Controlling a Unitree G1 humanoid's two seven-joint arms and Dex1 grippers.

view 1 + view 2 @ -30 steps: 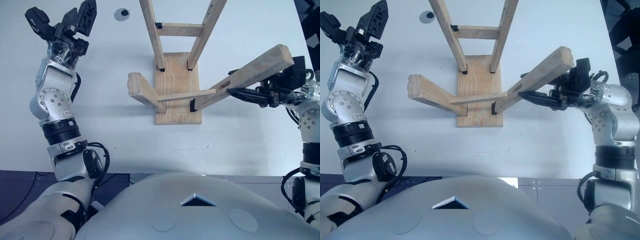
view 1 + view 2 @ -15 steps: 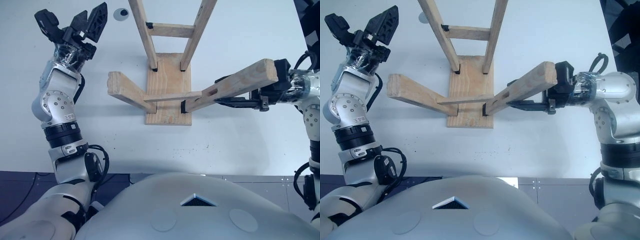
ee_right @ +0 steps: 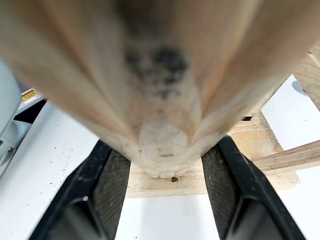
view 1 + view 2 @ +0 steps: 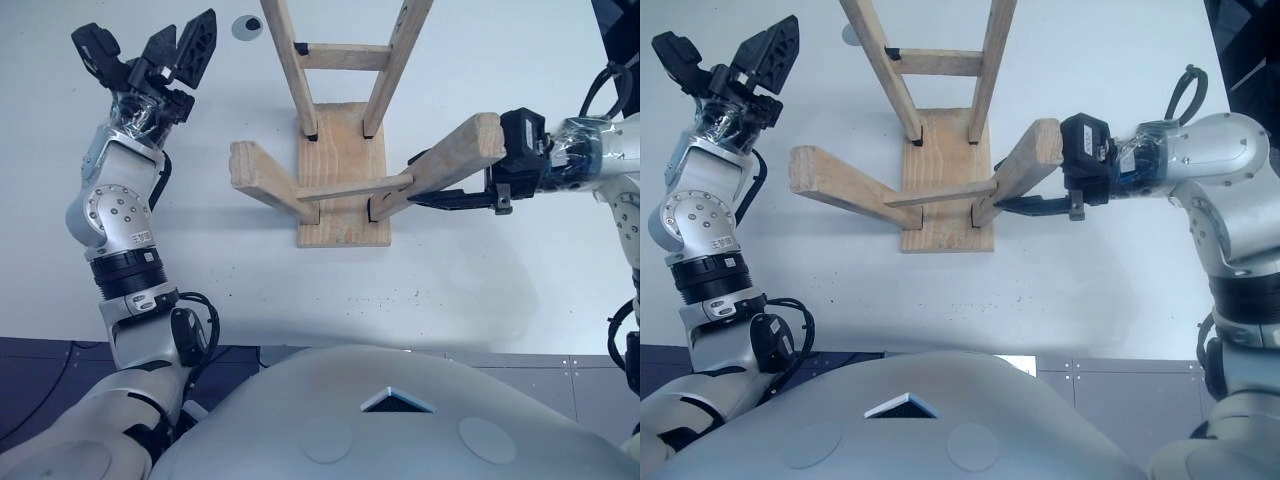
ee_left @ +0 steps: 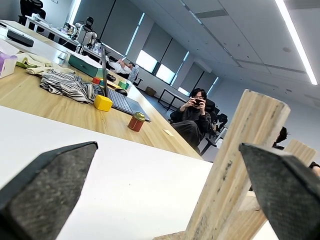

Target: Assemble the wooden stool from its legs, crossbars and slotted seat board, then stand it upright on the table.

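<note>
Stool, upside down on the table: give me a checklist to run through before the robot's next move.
1. Right gripper clamped on the near right leg: ok.
2. Near right leg fully seated in the seat board: cannot tell.
3. Far legs standing in their slots: ok.
4. Left gripper open, apart from the stool: ok.
5. Stool standing on its legs: not ok, seat board lies on the table.

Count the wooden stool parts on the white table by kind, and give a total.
Light wooden square legs: 4
Thin light wooden crossbars: 2
Flat rectangular wooden seat board: 1
Total: 7
</note>
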